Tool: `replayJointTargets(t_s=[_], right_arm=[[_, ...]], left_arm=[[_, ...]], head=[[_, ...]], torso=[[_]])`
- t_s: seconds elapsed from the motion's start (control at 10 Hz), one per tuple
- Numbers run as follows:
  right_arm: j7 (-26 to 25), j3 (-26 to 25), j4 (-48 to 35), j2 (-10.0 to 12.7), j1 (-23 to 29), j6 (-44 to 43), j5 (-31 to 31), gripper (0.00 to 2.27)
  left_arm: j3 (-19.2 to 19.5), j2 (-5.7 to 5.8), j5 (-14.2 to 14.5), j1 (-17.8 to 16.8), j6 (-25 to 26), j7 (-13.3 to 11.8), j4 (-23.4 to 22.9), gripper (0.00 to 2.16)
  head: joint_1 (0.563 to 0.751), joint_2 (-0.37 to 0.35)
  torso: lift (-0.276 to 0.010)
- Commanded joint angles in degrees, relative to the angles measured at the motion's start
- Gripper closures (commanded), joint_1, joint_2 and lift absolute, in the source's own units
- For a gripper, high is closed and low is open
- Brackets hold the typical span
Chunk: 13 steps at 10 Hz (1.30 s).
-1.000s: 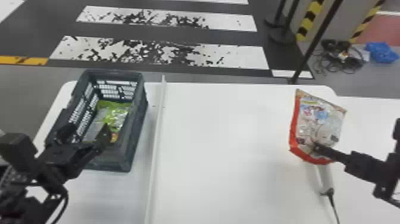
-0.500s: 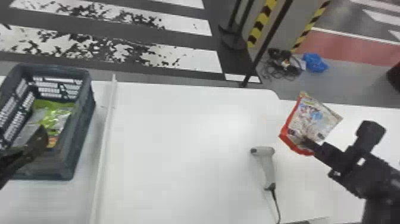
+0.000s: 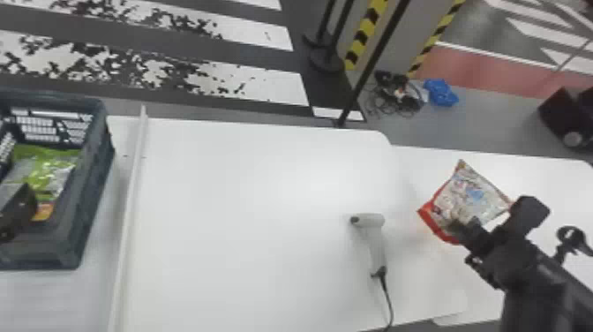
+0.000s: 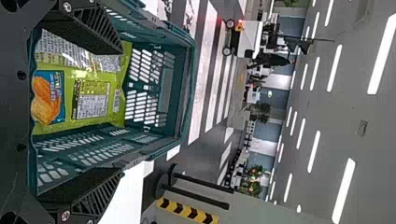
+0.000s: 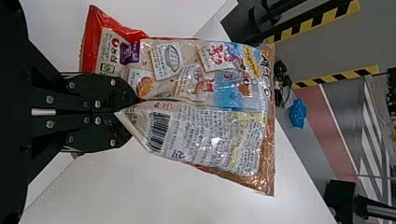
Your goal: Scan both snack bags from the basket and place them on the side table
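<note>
My right gripper [image 3: 469,229] is beyond the scanner on the right, shut on the red and beige snack bag [image 3: 474,194], which it holds over the side table [image 3: 547,176]. In the right wrist view the right gripper [image 5: 135,106] pinches the bag [image 5: 196,88] at its edge, with the barcode showing. A green snack bag [image 3: 46,170] lies in the dark basket [image 3: 92,185]. My left gripper [image 3: 22,207] is at the basket; in the left wrist view the left gripper [image 4: 119,109] stands open, its fingers either side of the green bag [image 4: 77,93]. The grey scanner [image 3: 375,243] lies on the main table.
A white rail [image 3: 130,198] runs along the main table [image 3: 247,220] beside the basket. The side table adjoins the main one at the right. Behind stand a dark post [image 3: 375,57] and striped barriers, with cables [image 3: 397,95] and a blue bag [image 3: 441,92] on the floor.
The head view has turned right, so the basket sits farther left. My right gripper has carried the red and beige bag off the scanner's area to the right, and the scanner is uncovered.
</note>
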Motion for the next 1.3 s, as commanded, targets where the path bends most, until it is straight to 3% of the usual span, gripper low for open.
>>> replayJointTargets(t_s=[0.0, 0.1, 0.2, 0.3, 0.4, 0.6, 0.8, 1.1, 1.2], right_arm=[[-1.07, -0.82, 5.55, -1.11, -0.68, -4.72, -0.96, 2.25], [-1.07, -0.91, 8.45, -1.55, -0.76, -8.59, -1.75, 2.05], [-1.69, -1.0, 10.39, -1.55, -0.85, -12.63, -2.1, 1.51], [-1.95, -0.91, 11.71, -1.9, -0.85, -13.86, -2.46, 0.47], [-2.04, -1.0, 12.23, -1.99, -0.85, -13.86, -2.46, 0.0], [-2.48, -0.82, 10.3, -1.03, 0.55, -16.15, -3.16, 0.04], [-2.48, 2.43, 1.34, 2.14, 5.56, -20.54, -3.95, 0.05], [-2.39, 10.16, -13.96, 6.62, 12.6, -21.77, -3.25, 0.06], [-2.39, 15.35, -18.53, 6.97, 16.46, -24.59, -2.28, 0.06]], left_arm=[[0.05, 0.0, 0.09, 0.07, 0.0, 0.0, 0.02, 0.1], [0.05, 0.0, 0.0, 0.07, 0.0, 0.0, 0.02, 0.1], [0.05, 0.0, 0.0, 0.07, 0.0, 0.0, 0.02, 0.1], [0.05, 0.0, 0.0, 0.16, 0.0, 0.0, 0.02, 0.1], [0.05, 0.0, 0.0, 0.16, 0.0, 0.0, 0.02, 0.1], [0.05, -0.18, 0.0, 0.25, -0.18, 0.0, -0.15, 0.1], [0.05, -0.44, -0.09, 0.34, 0.0, 0.0, -0.15, 0.1], [-0.13, -0.62, -0.18, 0.6, 0.0, 0.0, -0.59, 0.1], [-0.13, -0.79, -0.18, 0.69, 0.0, 0.0, -0.68, 0.1]], head=[[0.695, -0.35], [0.695, -0.35], [0.695, -0.35], [0.695, -0.35], [0.695, -0.35], [0.695, -0.35], [0.695, -0.35], [0.695, -0.35], [0.695, -0.35]], torso=[[-0.075], [-0.075], [-0.075], [-0.075], [-0.075], [-0.075], [-0.075], [-0.075], [-0.075]])
